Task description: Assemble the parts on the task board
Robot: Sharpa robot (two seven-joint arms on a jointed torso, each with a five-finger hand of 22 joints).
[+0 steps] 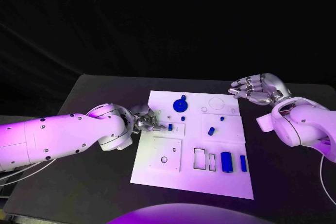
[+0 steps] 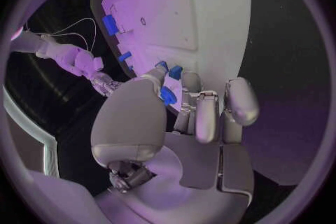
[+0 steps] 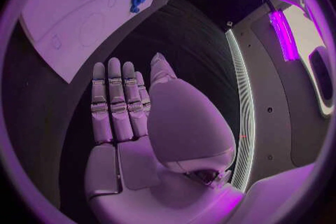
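left hand (image 1: 145,122): we saw its fingertips beside a small blue part (image 2: 168,95) at the task board (image 1: 231,182)'s edge.
right hand (image 1: 258,89): released, off-board.
progress: partly done — several parts loose.

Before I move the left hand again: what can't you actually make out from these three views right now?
- Head view: the left hand covers the task board at its edge; what lies under its fingers is hidden.
- Left wrist view: small blue parts sit at the fingertips; whether they are held or only touched is unclear.
- Head view: the right hand's palm side is turned away.
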